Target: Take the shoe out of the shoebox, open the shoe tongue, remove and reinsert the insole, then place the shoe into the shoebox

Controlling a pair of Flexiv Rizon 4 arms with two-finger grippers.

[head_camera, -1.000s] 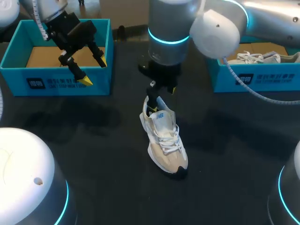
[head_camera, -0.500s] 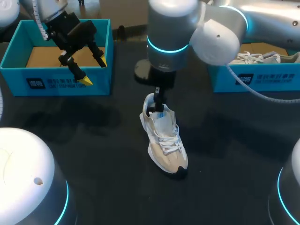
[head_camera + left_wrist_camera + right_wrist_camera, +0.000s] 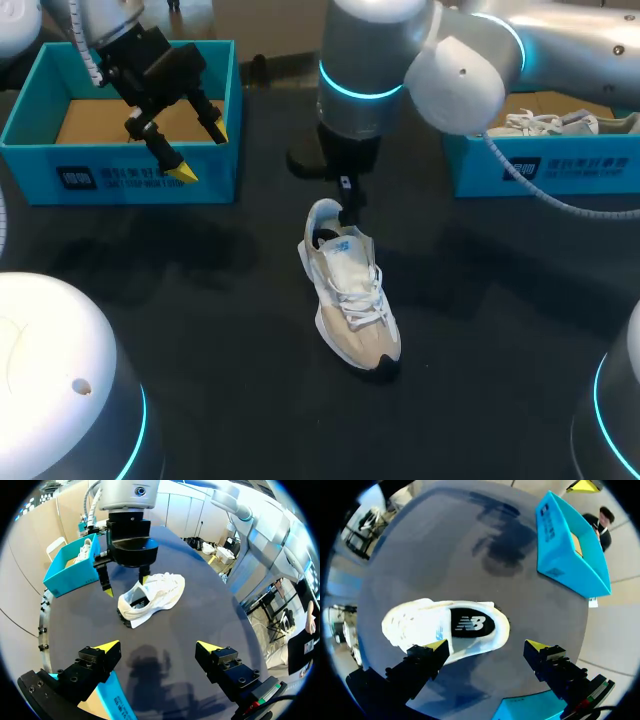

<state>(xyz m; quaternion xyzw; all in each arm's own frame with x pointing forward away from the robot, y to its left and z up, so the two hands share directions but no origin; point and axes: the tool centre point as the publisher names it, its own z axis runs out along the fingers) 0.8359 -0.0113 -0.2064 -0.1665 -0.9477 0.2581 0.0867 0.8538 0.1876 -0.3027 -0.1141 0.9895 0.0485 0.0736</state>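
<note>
Bright, even overhead light; soft shadows spread around the shoe (image 3: 352,300) on my dark worktop (image 3: 200,330); glare whitens my right arm (image 3: 462,75).

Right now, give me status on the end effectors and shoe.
Left end effector open, at left box. Right end effector open, above shoe heel. Shoe upright on table, insole in. Nothing touching it.

A white and beige shoe (image 3: 350,300) was seen upright on its sole on the dark table (image 3: 200,330), toe toward the near edge, dark insole (image 3: 470,625) seated inside, well apart from the open blue left shoebox (image 3: 140,178) and right shoebox (image 3: 560,170).
</note>
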